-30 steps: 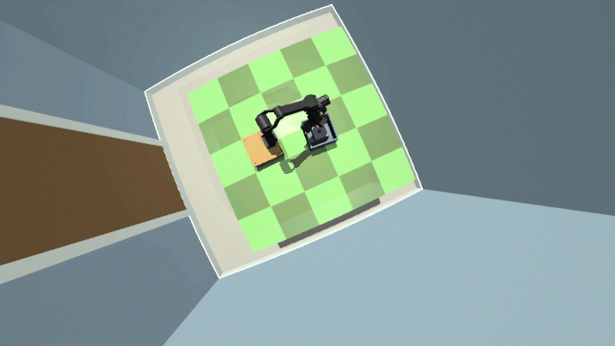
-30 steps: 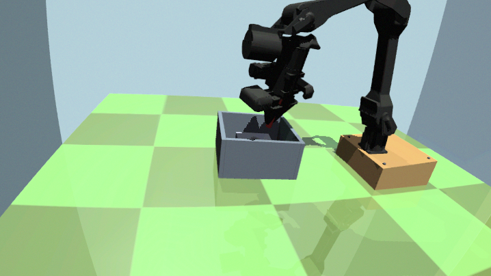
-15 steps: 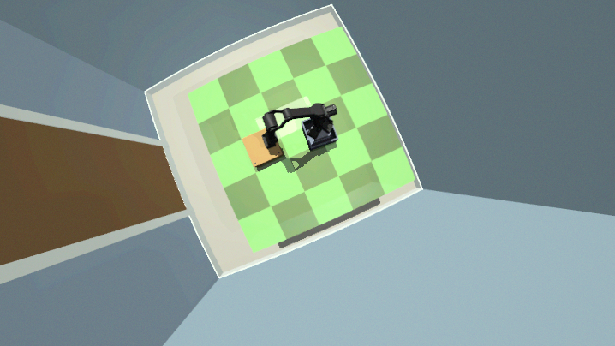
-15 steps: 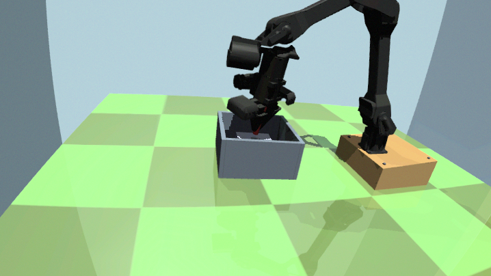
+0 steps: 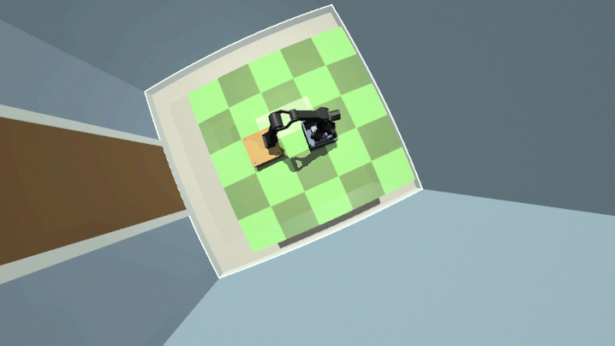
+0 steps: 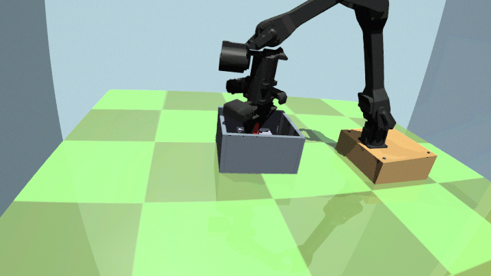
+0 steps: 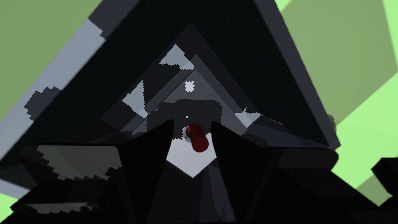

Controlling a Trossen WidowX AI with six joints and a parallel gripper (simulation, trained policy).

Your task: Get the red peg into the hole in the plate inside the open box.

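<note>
Wrist view: the red peg is caught just below the centre of the frame, between two dark fingers, and here is where it could go wrong. The fingers are parted part-way, with a gap visible on either side, so the peg looks ungripped by the hand. A lean seems to be shown, the near end set lower right and the far end upper left, though some of that may be owed to the viewing angle. By the far end, a sliver of the hole's rim is glimpsed; whether the tip is seated in it cannot be told.

If it is merely propped on the edge, a topple onto the plate could be caused by the lack of grip. Even if it is seated, it could be knocked or dragged by a finger should the hand be lifted crookedly. A straight, centred lift would be called for only once the peg is fully in.

In the exterior view, a red strip is seen above the near wall of the box, upper middle of the frame, beside the fingertips. From the top, it is hidden by the arm.
</note>
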